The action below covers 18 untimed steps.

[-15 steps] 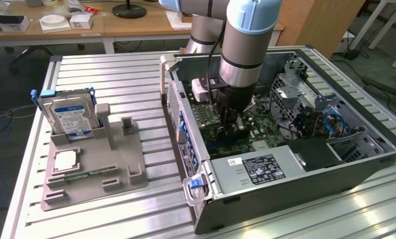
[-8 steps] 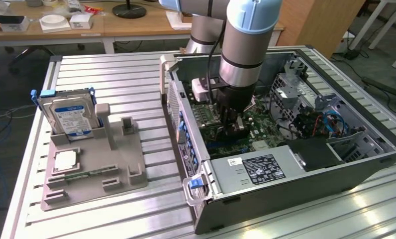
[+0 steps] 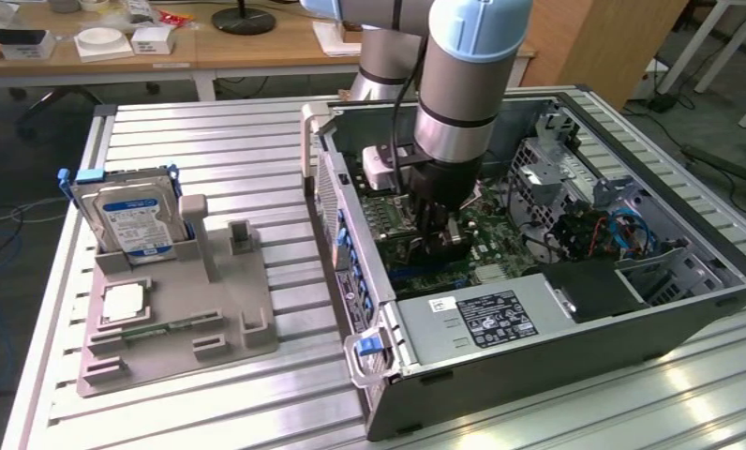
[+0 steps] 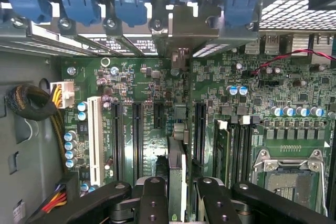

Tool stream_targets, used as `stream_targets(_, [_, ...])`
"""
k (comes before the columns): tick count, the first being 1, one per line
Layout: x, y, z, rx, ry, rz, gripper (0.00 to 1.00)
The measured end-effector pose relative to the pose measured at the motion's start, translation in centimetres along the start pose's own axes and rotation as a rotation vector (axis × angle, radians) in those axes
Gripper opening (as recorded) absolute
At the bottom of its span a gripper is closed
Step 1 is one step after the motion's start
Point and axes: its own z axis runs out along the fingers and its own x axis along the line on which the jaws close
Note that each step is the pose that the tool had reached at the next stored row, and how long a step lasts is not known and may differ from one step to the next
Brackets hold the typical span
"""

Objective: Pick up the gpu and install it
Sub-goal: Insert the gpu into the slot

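The gpu (image 4: 177, 182) is gripped edge-on by the tool (image 4: 178, 203) above the motherboard (image 4: 157, 77) slots at lower centre; seating appears unfinished.

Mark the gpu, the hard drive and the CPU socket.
gpu (image 4: 177, 182): wrist view, top edge of the card between the gripper's arms.
hard drive (image 3: 133, 217): exterior view, blue-white label.
CPU socket (image 4: 286, 179): wrist view, middle of the metal frame.

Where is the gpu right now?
The gpu stands on edge between the end effector's fingers, down inside the open computer case, over the green motherboard's black slots.
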Motion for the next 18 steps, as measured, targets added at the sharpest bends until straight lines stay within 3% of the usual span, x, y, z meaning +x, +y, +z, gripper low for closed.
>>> stream_targets(18, [0.0, -0.01, -0.02, 0.0001, -0.0006, -0.008, 0.26])
